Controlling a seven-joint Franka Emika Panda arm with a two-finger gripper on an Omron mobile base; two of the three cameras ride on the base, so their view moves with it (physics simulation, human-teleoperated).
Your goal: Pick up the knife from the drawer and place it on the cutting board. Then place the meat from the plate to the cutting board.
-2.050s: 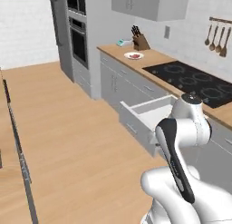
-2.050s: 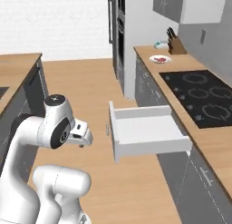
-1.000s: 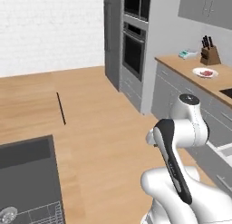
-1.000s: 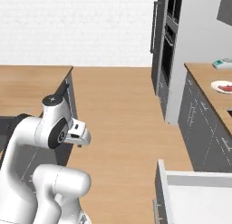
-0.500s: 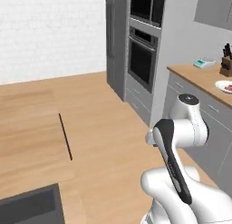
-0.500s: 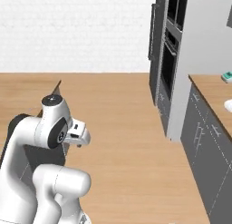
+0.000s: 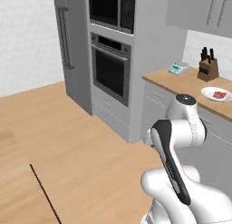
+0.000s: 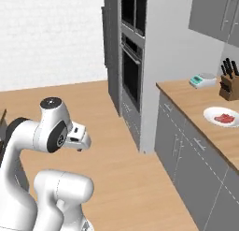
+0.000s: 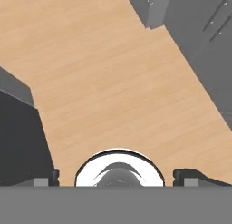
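Note:
The round white plate (image 7: 216, 93) (image 8: 223, 117) rests on the wooden counter (image 7: 181, 82) (image 8: 186, 101) to the right, with the red meat (image 7: 219, 95) (image 8: 224, 118) lying on it. The knife and the cutting board are out of view. My arm is folded close over the base, well short of that counter. In the hand view my gripper (image 9: 117, 177) points down at the bare wooden floor, and its two dark fingertips (image 9: 45, 177) stand wide apart, open, with nothing between them.
A wooden block of black-handled knives (image 7: 207, 67) (image 8: 228, 88) and a small white scale (image 7: 178, 68) (image 8: 202, 79) stand at the counter's back. A tall oven stack (image 7: 111, 69) (image 8: 133, 61) and a grey fridge (image 7: 70, 46) are ahead. Grey cabinets (image 8: 186, 150) run under the counter.
The whole picture has shifted as the base drove: the open drawer and stove have left the views, and the oven and fridge now look larger. The arm's pose looks unchanged.

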